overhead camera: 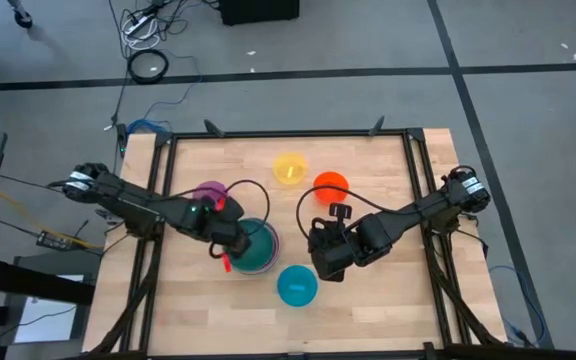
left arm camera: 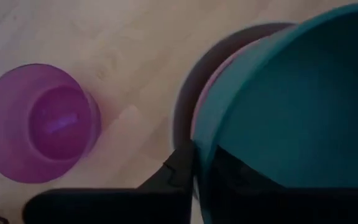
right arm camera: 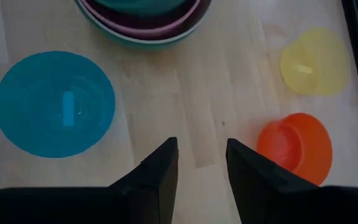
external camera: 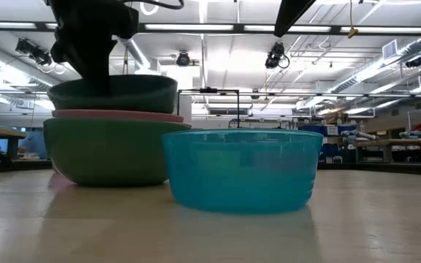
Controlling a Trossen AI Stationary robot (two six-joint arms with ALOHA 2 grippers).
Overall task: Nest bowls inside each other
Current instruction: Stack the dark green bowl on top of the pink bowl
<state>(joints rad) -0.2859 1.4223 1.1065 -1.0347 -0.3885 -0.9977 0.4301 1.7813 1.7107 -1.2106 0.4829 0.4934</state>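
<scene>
A teal bowl [external camera: 115, 93] sits on top of a stack, inside a pink bowl [external camera: 115, 115], which sits in a sage green bowl [external camera: 108, 153]. The stack [overhead camera: 255, 248] stands left of the table's middle. My left gripper [overhead camera: 230, 245] is at the stack's left edge, shut on the teal bowl [left arm camera: 291, 106]. My right gripper [right arm camera: 201, 155] hangs open over bare wood near the middle [overhead camera: 326, 262]. Single bowls rest on their bases: purple [left arm camera: 39, 121], blue [right arm camera: 55, 102], orange [right arm camera: 294, 146] and yellow [right arm camera: 312, 61]. My left gripper holds the teal bowl's rim [left arm camera: 204, 143] on the stack's left side. One finger [left arm camera: 180, 163] is outside the wall and the other finger [left arm camera: 247, 177] is inside the bowl. The fingers slant down from the table's left. The bowl rests in the pink bowl, nearly level.
The purple bowl [overhead camera: 210, 193] stands just beyond the stack. The blue bowl [overhead camera: 297, 286] is near the front edge, the yellow [overhead camera: 290, 168] and orange [overhead camera: 331, 185] bowls toward the far side. Black frame rails [overhead camera: 288, 133] border the table.
</scene>
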